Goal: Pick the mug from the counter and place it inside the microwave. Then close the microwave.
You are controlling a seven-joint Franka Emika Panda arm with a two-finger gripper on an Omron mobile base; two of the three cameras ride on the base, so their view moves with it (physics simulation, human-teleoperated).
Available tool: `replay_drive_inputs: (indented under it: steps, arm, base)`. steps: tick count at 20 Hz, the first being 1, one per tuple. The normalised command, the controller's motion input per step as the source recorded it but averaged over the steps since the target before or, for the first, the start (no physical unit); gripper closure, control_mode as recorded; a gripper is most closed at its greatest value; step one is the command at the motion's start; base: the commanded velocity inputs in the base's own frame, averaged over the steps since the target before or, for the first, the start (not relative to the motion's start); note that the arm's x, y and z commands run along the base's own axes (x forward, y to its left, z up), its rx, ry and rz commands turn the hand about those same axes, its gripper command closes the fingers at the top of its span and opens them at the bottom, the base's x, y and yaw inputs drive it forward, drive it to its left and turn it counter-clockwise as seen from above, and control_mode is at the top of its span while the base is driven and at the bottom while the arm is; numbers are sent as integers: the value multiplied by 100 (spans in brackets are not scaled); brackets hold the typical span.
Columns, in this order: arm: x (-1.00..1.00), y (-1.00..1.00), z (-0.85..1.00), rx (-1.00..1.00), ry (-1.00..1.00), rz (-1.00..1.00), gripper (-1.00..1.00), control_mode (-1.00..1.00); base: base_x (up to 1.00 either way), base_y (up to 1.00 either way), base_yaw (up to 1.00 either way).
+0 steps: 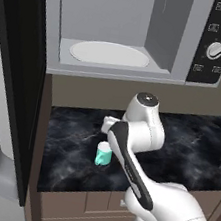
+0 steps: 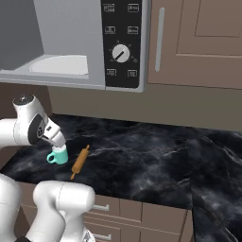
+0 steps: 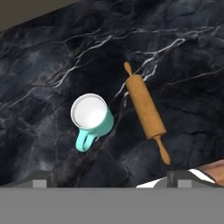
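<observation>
The mug (image 1: 104,154) stands upright on our black marble bench (image 1: 187,150) in the left base view, under the open microwave (image 1: 120,28). From the right base view, a rolling pin (image 2: 80,162) lies just beside it. In the hand view our gripper (image 3: 107,180) hangs above the mug, fingertips (image 3: 40,180) spread apart, holding nothing.

My own forearm covers part of the mug (image 1: 103,155) in the left base view. The microwave (image 2: 71,42) runs off the top and left edges on the right. My gripper's (image 3: 107,181) fingertips barely clear the bottom band.
</observation>
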Motion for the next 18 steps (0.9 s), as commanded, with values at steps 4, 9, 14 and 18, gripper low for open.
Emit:
replay_drive_inputs:
  steps: [4, 9, 14, 18]
  arm:
    - [0, 4, -26, 0, -7, 0, -100, -100]
    - [0, 12, -21, 0, -3, 0, -100, -100]
    - [0, 10, -5, 0, 0, 0, -100, -100]
    - [0, 12, 0, 0, 0, 0, -100, -100]
  base:
    - [0, 0, 0]
    - [0, 0, 0]
    - [0, 0, 0]
    - [0, 0, 0]
